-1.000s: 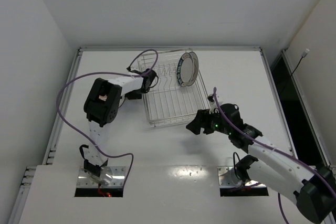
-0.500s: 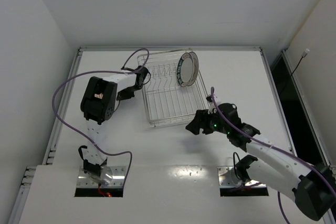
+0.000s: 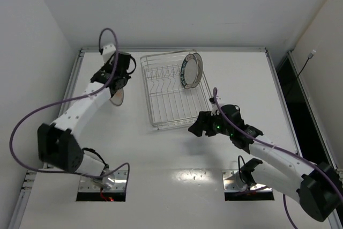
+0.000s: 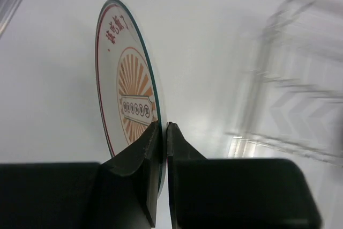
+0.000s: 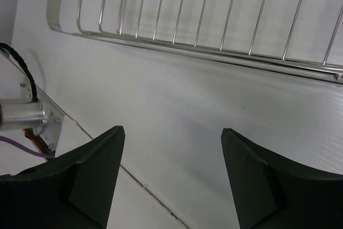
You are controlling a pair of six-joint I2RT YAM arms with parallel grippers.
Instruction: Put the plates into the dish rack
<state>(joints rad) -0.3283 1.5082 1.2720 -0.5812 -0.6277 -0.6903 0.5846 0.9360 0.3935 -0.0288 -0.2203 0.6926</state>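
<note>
- Plate with the orange sunburst centre (image 4: 127,96) stands on edge in the left gripper (image 4: 164,128), whose two dark fingers pinch its rim with only the thickness of the plate between them.
- Its printed face, with red lettering near the rim and a thin teal edge line, shows in the left wrist view.
- From the top view this plate sits left of the dish rack (image 3: 172,100) and apart from it, over the white table (image 3: 161,156). I cannot tell whether its lower edge touches the table.
- The left arm reaches out long toward the far left part of the table, its wrist just left of the rack's far left corner.
- The rack lies in the far middle of the table, its row of upright wire dividers running across its far half.
- The plate with the dark teal patterned rim (image 3: 191,71) stands upright in the rack at the far right end, leaning slightly toward the right rim.
- A second plate stands right beside it; the rest of the rack's slots hold nothing.
- The right gripper (image 5: 172,132) hovers low over bare table just beside the rack's near right corner, its fingers spread wide and gripping nothing.
- In the right wrist view the rack's near rail and floor wires cross the top of the picture, beyond the fingertips and clear of them.
</note>
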